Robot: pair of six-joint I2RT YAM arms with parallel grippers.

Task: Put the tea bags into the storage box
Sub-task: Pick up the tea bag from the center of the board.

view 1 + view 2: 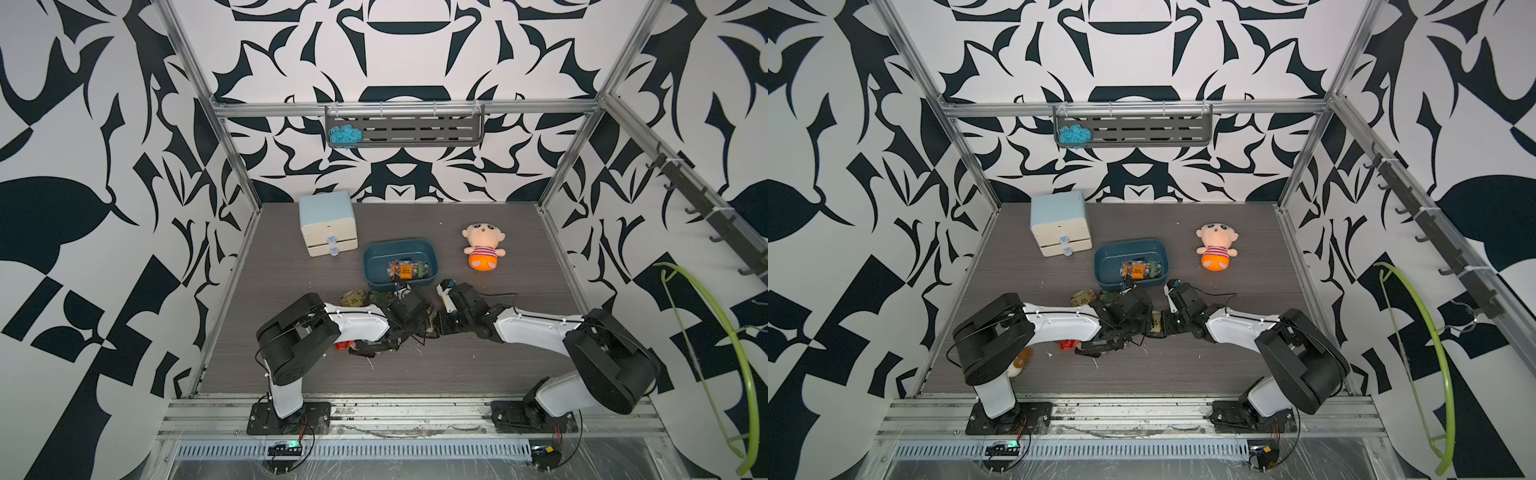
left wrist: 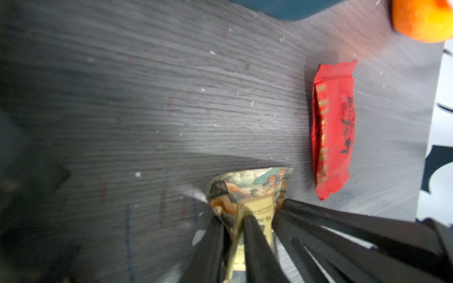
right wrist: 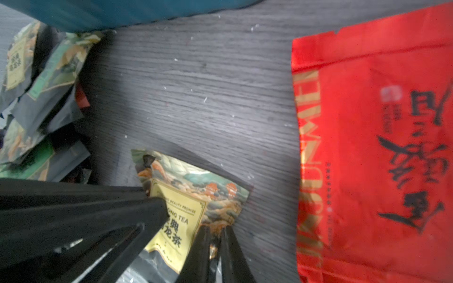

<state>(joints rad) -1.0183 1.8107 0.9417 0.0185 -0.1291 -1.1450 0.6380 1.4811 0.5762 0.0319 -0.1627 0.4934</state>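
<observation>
Left gripper (image 2: 232, 221): fingers pinch beige-label bag (image 2: 247, 182) | Right gripper (image 3: 215, 231): fingers pinch same bag's corner | Bag: between both arms, outside box (image 1: 376, 259), near its front wall | Box: several bags (image 1: 406, 271) inside | Red bag (image 2: 333, 127): flat on table (image 1: 478, 361) nearby

The left arm (image 1: 357, 322) and right arm (image 1: 536, 330) wore glossy white shells between bulky, rounded matte-black joint housings, with thin black cables looping alongside. Each rose from a black base plate (image 1: 318, 413) trailing red and black wires, and the fingers (image 2: 257, 250) were slim, tapered black blades.
</observation>
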